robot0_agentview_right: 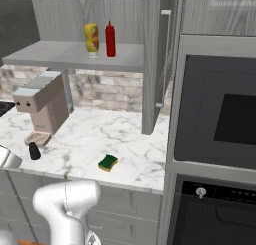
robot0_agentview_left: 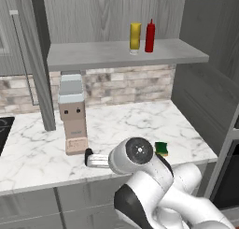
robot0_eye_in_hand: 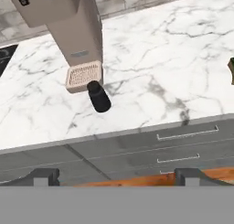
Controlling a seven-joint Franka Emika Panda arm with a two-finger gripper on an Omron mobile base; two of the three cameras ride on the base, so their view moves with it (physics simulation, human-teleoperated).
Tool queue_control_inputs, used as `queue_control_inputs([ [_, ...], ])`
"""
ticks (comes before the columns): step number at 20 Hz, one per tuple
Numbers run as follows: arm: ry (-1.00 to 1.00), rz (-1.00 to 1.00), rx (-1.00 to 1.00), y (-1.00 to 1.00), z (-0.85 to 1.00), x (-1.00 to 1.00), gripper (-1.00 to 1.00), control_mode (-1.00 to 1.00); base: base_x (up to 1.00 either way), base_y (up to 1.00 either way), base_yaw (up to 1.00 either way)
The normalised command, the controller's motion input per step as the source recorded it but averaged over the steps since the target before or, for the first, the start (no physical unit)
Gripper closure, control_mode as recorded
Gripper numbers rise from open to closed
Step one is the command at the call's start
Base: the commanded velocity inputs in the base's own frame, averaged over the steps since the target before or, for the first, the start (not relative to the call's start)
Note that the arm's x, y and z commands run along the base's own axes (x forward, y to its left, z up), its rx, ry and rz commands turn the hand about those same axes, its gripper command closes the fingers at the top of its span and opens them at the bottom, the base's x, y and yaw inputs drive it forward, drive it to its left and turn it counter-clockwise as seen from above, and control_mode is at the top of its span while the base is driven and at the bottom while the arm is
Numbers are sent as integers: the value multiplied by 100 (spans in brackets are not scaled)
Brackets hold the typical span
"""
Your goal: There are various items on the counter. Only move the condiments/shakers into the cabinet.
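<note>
While the slim red bottle [robot0_agentview_left: 150, 35] and yellow bottle [robot0_agentview_left: 135, 36] stand on the flat grey cabinet shelf [robot0_agentview_left: 93, 55], the stubby black shaker [robot0_eye_in_hand: 98, 97] waits on veined marble counter [robot0_eye_in_hand: 160, 58] beside the boxy beige appliance [robot0_eye_in_hand: 68, 22], gripper [robot0_eye_in_hand: 116, 176] spread wide, grasping nothing.

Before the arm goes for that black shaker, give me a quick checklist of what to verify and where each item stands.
1. Gripper open: ok.
2. Black shaker upright on the counter, free of the fingers: ok.
3. Clearance: shaker sits right at the beige appliance's drip tray: not ok, tight.
4. Yellow bottle and red bottle already on the cabinet shelf: ok.
5. Sponge well aside of the shaker: ok.
6. Gripper aligned over shaker: cannot tell.
</note>
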Motion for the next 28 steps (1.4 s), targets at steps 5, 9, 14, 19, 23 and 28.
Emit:
queue_control_inputs([
  [5,3,2,10,5,-8,16,-100,-100,0,0,0],
  [9,0,0,2,11,-8,50,-100,-100,0,0,0],
  [14,12,0,0,18,0,80,-100,-100,0,0,0],
  [19,33,7,-2,33,0,57,-100,-100,0,0,0],
  [23,44,25,-11,46,-17,8,-100,-100,0,0,0],
  [28,9,24,-34,30,-69,-2,-100,-100,0,0,0],
])
